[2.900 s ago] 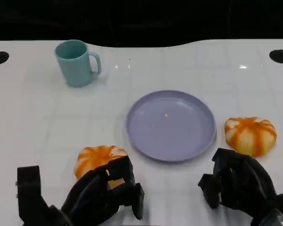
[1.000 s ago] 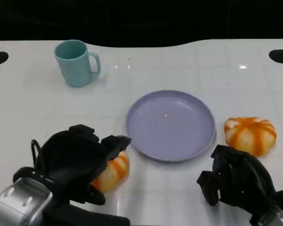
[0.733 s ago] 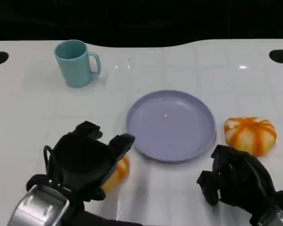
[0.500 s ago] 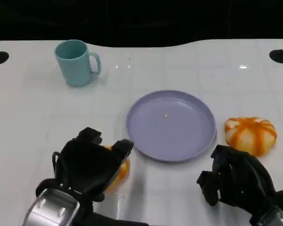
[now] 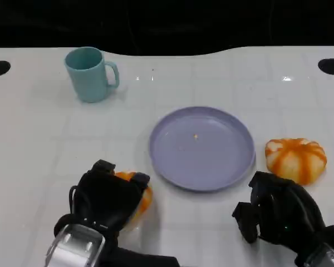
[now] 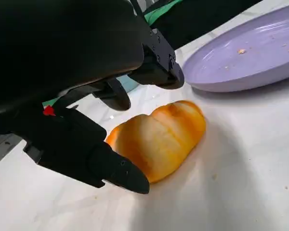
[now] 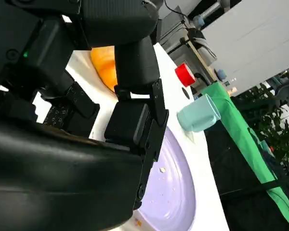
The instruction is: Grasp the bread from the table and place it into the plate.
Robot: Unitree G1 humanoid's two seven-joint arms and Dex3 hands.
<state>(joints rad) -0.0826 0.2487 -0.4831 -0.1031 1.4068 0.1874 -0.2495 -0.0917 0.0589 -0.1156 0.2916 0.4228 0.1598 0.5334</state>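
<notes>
An orange bread roll (image 5: 145, 196) lies on the white table, near the front left of the purple plate (image 5: 211, 161). My left hand (image 5: 108, 200) sits over it and hides most of it. In the left wrist view the roll (image 6: 159, 138) lies between spread fingers (image 6: 113, 166), with a gap to the upper ones, and the plate (image 6: 260, 53) is just beyond it. A second orange-striped bread (image 5: 296, 159) rests to the right of the plate. My right hand (image 5: 279, 216) lies curled on the table in front of that bread, holding nothing.
A teal mug (image 5: 91, 74) stands at the back left, with its handle to the right. The plate holds a small crumb (image 5: 196, 136). The table's dark far edge runs along the back, with black holes at both corners. The right wrist view shows the mug (image 7: 198, 113) and a red object (image 7: 185, 74).
My left hand has moved forward and settled lower over the left bread roll, covering more of it. The right hand, plate, mug and right bread have stayed put.
</notes>
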